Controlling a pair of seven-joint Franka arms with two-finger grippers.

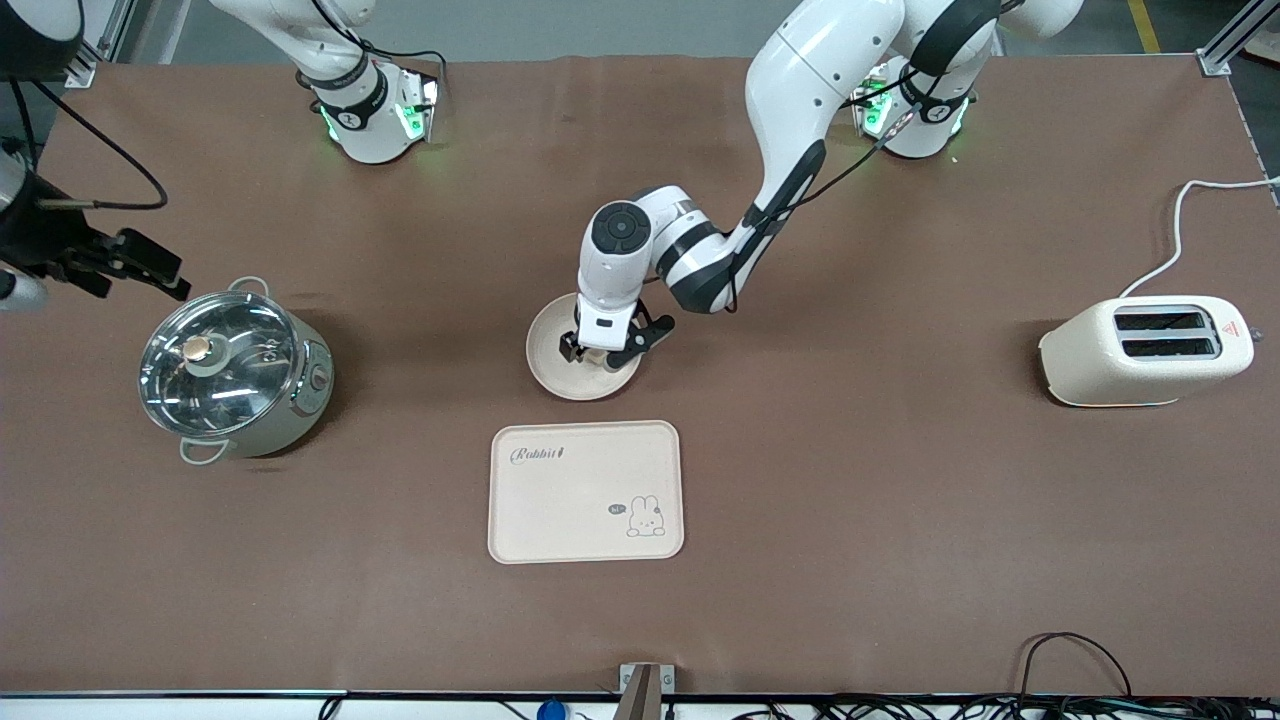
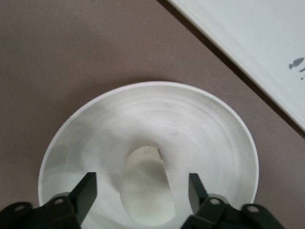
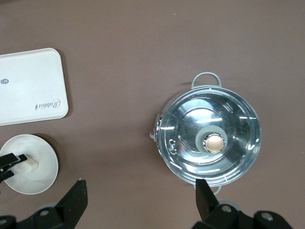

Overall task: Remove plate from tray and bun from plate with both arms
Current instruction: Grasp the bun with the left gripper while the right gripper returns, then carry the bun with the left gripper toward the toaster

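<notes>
The round cream plate point(image 1: 549, 347) lies on the table mid-way along, just farther from the front camera than the tray. The small pale bun point(image 1: 597, 359) rests on it. My left gripper point(image 1: 599, 352) is down over the plate, open, one finger on each side of the bun with a gap on both sides. In the left wrist view the bun point(image 2: 147, 186) sits between the fingers point(image 2: 86, 191) on the plate point(image 2: 143, 114). My right gripper point(image 1: 155, 272) is open and empty, up over the table beside the pot. The right wrist view shows the plate point(image 3: 43, 176) with the bun point(image 3: 29, 164).
A pale grey-green pot with a glass lid point(image 1: 230, 372) stands toward the right arm's end. A rectangular cream tray with a rabbit drawing point(image 1: 585, 492) lies nearer the front camera than the plate. A cream toaster point(image 1: 1145, 352) with its cable stands toward the left arm's end.
</notes>
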